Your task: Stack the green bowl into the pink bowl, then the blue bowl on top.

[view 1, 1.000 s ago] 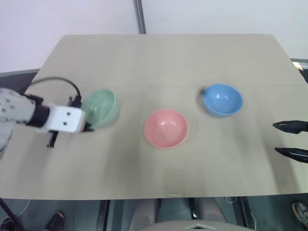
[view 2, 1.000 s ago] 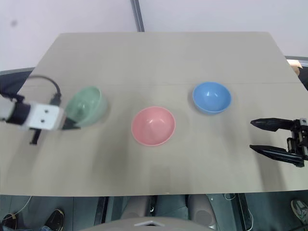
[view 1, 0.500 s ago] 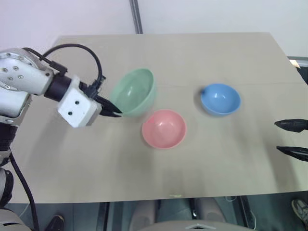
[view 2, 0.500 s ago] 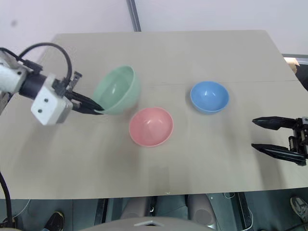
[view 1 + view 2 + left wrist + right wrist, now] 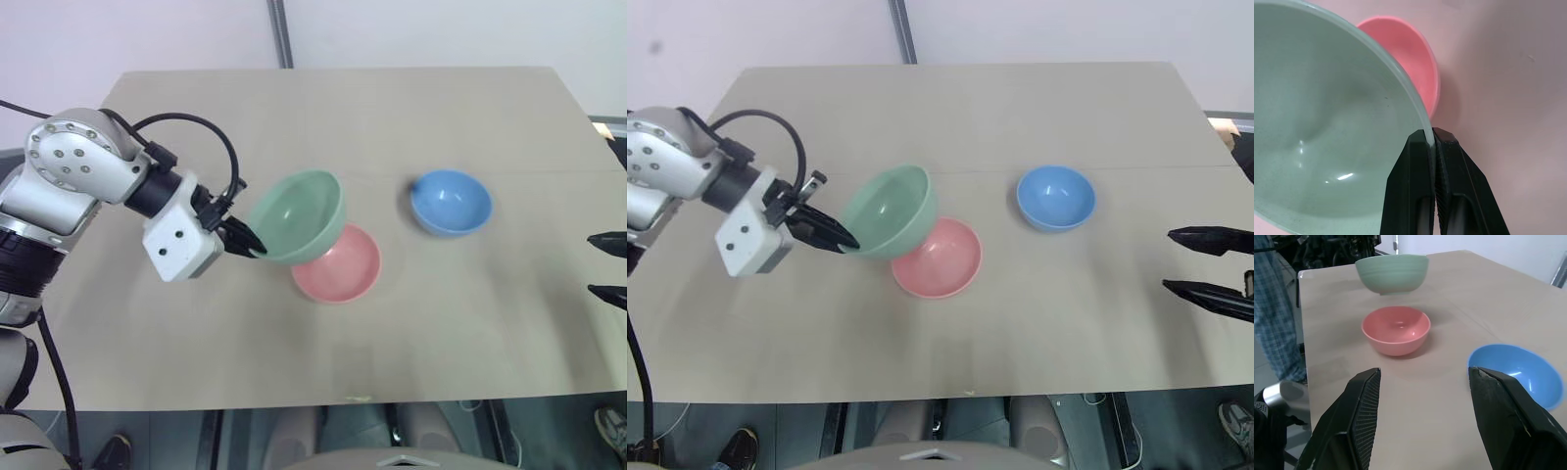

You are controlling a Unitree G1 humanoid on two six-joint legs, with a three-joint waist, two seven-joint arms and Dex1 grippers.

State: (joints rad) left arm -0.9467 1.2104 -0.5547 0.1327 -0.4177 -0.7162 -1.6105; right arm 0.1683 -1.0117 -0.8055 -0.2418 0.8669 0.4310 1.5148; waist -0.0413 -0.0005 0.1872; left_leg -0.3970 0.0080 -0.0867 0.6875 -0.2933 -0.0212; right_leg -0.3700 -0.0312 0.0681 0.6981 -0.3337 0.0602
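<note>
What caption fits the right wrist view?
Green bowl held above the pink bowl, blue bowl waiting nearby.

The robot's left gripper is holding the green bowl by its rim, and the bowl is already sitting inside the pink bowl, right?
Not quite. The left gripper does pinch the green bowl by its rim, but the bowl is not inside the pink bowl yet. The right wrist view shows it in the air, above and behind the pink one.

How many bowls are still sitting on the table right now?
2: the pink bowl near the table's middle and the blue bowl to its right. The green bowl is lifted, pinched at its rim by the left gripper.
</note>
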